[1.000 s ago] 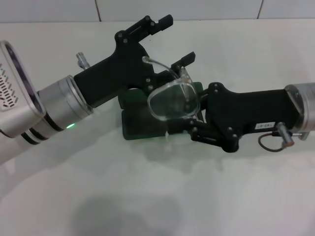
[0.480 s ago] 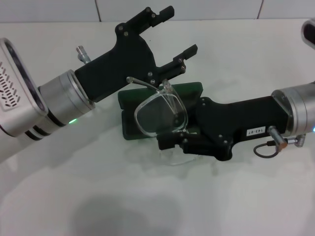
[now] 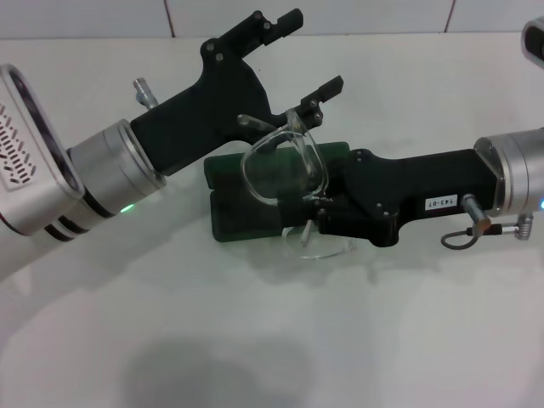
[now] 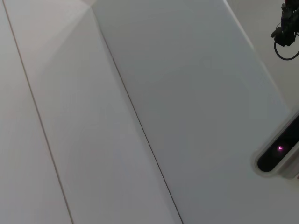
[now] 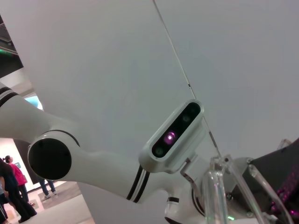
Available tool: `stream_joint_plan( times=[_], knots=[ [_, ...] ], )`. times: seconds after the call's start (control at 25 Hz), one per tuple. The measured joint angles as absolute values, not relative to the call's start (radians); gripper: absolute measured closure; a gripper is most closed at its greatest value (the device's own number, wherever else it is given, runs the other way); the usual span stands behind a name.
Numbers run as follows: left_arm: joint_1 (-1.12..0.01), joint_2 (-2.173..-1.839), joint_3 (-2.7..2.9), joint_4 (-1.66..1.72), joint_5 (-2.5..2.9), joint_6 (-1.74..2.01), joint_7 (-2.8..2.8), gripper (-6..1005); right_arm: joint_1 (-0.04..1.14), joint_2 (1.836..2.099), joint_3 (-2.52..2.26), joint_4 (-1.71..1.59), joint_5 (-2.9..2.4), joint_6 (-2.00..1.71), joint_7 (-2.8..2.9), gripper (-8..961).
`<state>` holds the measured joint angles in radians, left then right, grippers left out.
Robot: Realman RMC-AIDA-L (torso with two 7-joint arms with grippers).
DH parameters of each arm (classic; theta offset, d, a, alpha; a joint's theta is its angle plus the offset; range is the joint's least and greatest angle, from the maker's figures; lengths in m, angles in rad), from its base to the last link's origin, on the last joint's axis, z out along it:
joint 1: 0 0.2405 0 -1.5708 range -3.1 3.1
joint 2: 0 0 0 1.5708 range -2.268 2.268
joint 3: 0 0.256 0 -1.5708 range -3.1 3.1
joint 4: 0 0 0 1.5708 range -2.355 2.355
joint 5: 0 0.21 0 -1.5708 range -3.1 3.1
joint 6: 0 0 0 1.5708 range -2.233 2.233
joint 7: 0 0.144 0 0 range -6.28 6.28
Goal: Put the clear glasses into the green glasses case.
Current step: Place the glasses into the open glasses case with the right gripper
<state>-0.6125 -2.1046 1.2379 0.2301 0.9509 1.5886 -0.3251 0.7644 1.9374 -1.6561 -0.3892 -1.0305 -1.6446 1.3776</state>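
The green glasses case (image 3: 231, 214) lies open on the white table in the middle of the head view, its lid (image 3: 333, 153) toward the back. Above it the clear glasses (image 3: 285, 170) stand nearly upright, lens facing me, with my right gripper (image 3: 299, 212) shut on their middle, between the two lenses, from the right. One clear arm (image 3: 321, 246) of the glasses hangs down toward the table in front of the case. My left gripper (image 3: 306, 55) hangs open just behind and above the glasses, holding nothing. The right wrist view shows the clear frame (image 5: 211, 186) close up.
The white table (image 3: 272, 340) stretches out in front of the case. A tiled wall (image 3: 340, 13) rises at the back edge. My left forearm (image 3: 102, 174) crosses the left side and my right forearm (image 3: 510, 183) the right side.
The right gripper has turned the glasses more upright and kept them over the case. The left gripper has hardly moved and stays open.
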Motion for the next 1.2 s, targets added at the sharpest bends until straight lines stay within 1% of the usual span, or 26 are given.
stream_joint_plan(
  times=[0.36, 0.48, 0.6, 0.72, 0.8, 0.92, 1.04, 1.08, 1.16, 1.2],
  knots=[
    [-0.618, -2.105, 1.238, 0.229, 0.951, 1.569, -0.325, 273, 0.759, 1.934, -1.652, -0.388, -1.036, -1.618, 1.37, 833],
    [-0.618, -2.104, 1.233, 0.228, 0.935, 1.561, -0.325, 272, 0.755, 1.928, -1.633, -0.398, -1.067, -1.609, 1.354, 834],
    [-0.613, -2.102, 1.232, 0.224, 0.84, 1.525, -0.325, 273, 0.747, 1.922, -1.554, -0.426, -1.154, -1.602, 1.34, 834],
    [-0.604, -2.099, 1.232, 0.217, 0.699, 1.456, -0.325, 273, 0.733, 1.921, -1.451, -0.479, -1.272, -1.599, 1.337, 834],
    [-0.586, -2.093, 1.232, 0.216, 0.63, 1.431, -0.334, 273, 0.713, 1.929, -1.401, -0.555, -1.366, -1.585, 1.339, 834],
    [-0.519, -2.081, 1.231, 0.238, 0.525, 1.425, -0.399, 274, 0.699, 1.95, -1.36, -0.691, -1.494, -1.532, 1.373, 834],
    [-0.461, -2.067, 1.23, 0.274, 0.489, 1.426, -0.521, 273, 0.702, 1.978, -1.358, -0.851, -1.659, -1.446, 1.492, 834],
    [-0.446, -2.06, 1.229, 0.281, 0.484, 1.423, -0.568, 273, 0.706, 1.996, -1.36, -0.907, -1.743, -1.423, 1.548, 834],
    [-0.43, -2.046, 1.227, 0.282, 0.479, 1.404, -0.651, 272, 0.711, 2.016, -1.376, -0.984, -1.858, -1.391, 1.624, 834],
    [-0.428, -2.044, 1.227, 0.282, 0.479, 1.397, -0.667, 272, 0.713, 2.022, -1.415, -1.026, -1.914, -1.352, 1.672, 834]
  ],
)
